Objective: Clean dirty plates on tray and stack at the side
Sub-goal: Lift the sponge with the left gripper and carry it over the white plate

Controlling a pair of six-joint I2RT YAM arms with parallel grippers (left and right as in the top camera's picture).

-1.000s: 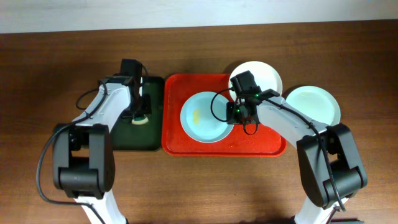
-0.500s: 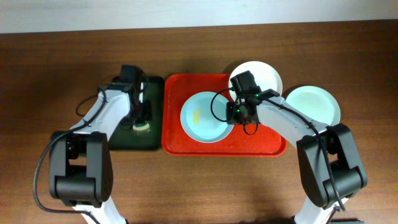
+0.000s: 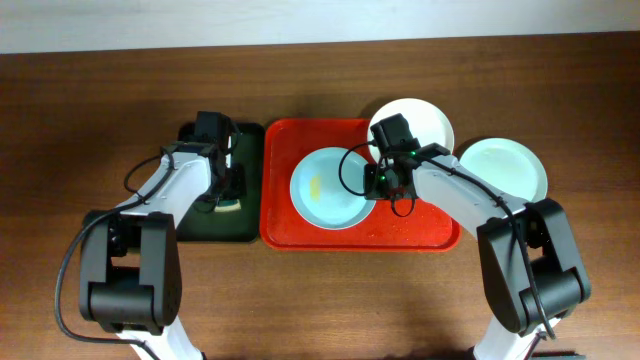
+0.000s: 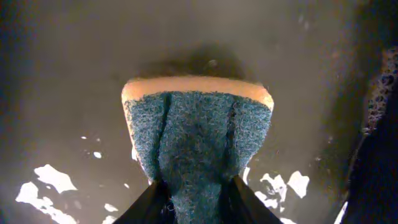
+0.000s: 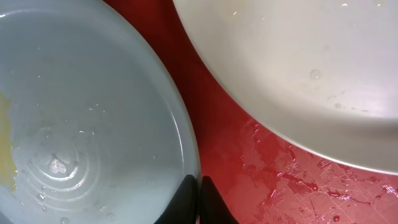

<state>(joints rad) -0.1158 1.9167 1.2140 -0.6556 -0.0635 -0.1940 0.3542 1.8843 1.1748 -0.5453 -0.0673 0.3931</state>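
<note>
A pale blue-green plate (image 3: 328, 188) with a yellow smear (image 3: 317, 186) lies on the red tray (image 3: 300, 238). My right gripper (image 3: 385, 185) is shut on that plate's right rim; in the right wrist view its tips (image 5: 199, 183) pinch the edge of the plate (image 5: 81, 106) over the wet tray (image 5: 249, 168). A white plate (image 3: 420, 122) overlaps the tray's far right corner. A second blue-green plate (image 3: 503, 168) rests on the table to the right. My left gripper (image 3: 225, 190) is over the dark green tray (image 3: 205, 225), its jaws (image 4: 198, 186) pressed on a blue-and-yellow sponge (image 4: 196, 130).
The dark green tray is wet, with foam flecks (image 4: 46, 180) round the sponge. The white plate (image 5: 298, 62) lies close beyond my right fingers. Brown table surface (image 3: 320, 300) stretches in front of both trays.
The left gripper has moved the sponge a little toward the near side of the green tray. The right arm and all plates have stayed put.
</note>
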